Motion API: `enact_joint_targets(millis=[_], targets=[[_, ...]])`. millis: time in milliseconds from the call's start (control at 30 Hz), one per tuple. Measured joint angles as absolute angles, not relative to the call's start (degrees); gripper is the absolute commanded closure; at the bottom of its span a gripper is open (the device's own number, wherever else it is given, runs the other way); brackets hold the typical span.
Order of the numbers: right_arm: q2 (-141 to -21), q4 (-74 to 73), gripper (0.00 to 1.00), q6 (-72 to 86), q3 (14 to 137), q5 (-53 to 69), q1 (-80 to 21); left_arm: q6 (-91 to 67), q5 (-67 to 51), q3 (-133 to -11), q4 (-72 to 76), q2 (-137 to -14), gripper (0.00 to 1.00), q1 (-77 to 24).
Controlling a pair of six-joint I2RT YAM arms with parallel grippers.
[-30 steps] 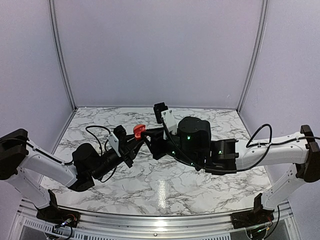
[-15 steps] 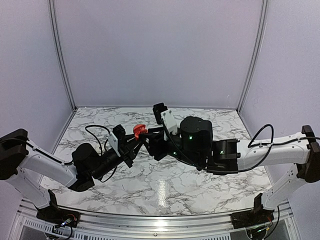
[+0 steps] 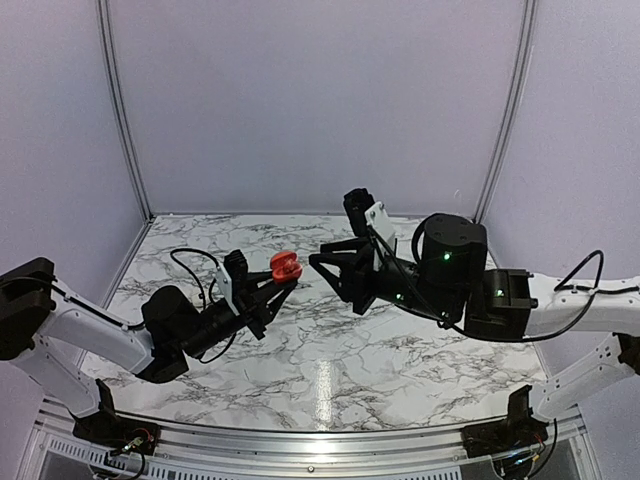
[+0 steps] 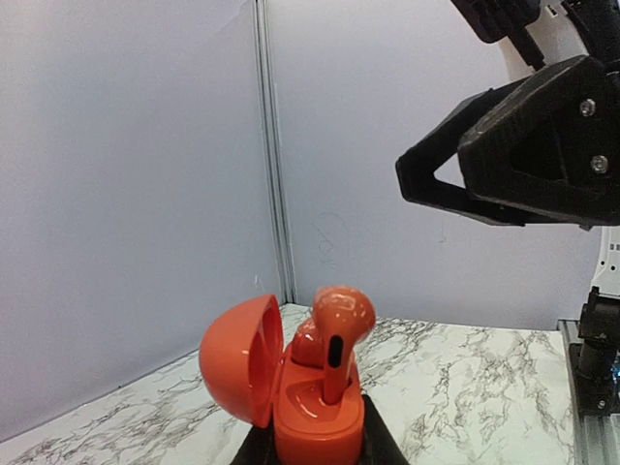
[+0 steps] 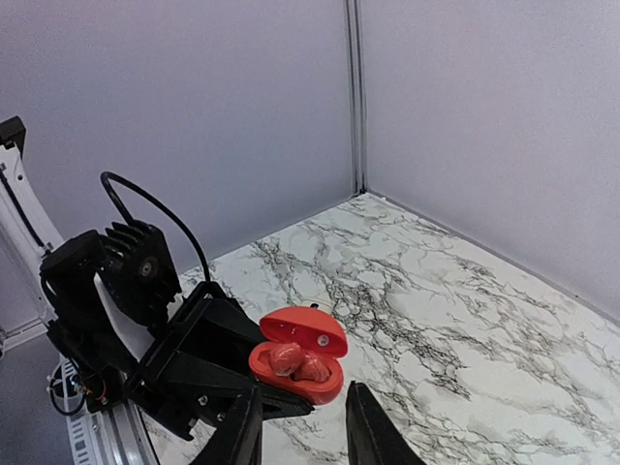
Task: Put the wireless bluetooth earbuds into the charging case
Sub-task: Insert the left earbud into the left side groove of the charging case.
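Earbuds (image 5: 295, 360), both red, sit in the open charging case (image 4: 315, 426); in the left wrist view one stands tall in its socket (the other is tucked behind it). The left hand (image 3: 278, 284) is clamped on the base of the case and holds it above the marble desk (image 3: 330, 370), with the lid (image 4: 242, 358) swung back. The right hand (image 3: 325, 272) hangs near the case without touching it, its fingers apart with nothing between them.
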State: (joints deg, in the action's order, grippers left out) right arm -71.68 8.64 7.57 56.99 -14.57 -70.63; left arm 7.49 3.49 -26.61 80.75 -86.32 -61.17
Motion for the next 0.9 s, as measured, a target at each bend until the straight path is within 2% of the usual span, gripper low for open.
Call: enact_joint_targets(millis=[167,333,633,900], targets=[[-70.7,4.7,0.71,4.8,57.8,-8.1,-67.1,4.6,-1.2,-26.6,80.5,-85.2,1.0,-61.1],[-70.7,0.2,0.68,1.6,58.5,-3.8,-66.3,-0.3,-6.9,-27.0,79.0,-84.6,1.0,-60.1],[-68.4,-7.2,0.57,-5.2,59.4,2.5,-66.0,-10.0,-18.5,-31.2,70.1,-83.7,1.0,-57.6],[-67.2,-14.1,0.4,-11.8,62.2,3.6,-66.0,-12.2,-29.1,-35.1,61.3,-83.7,1.0,-57.4]])
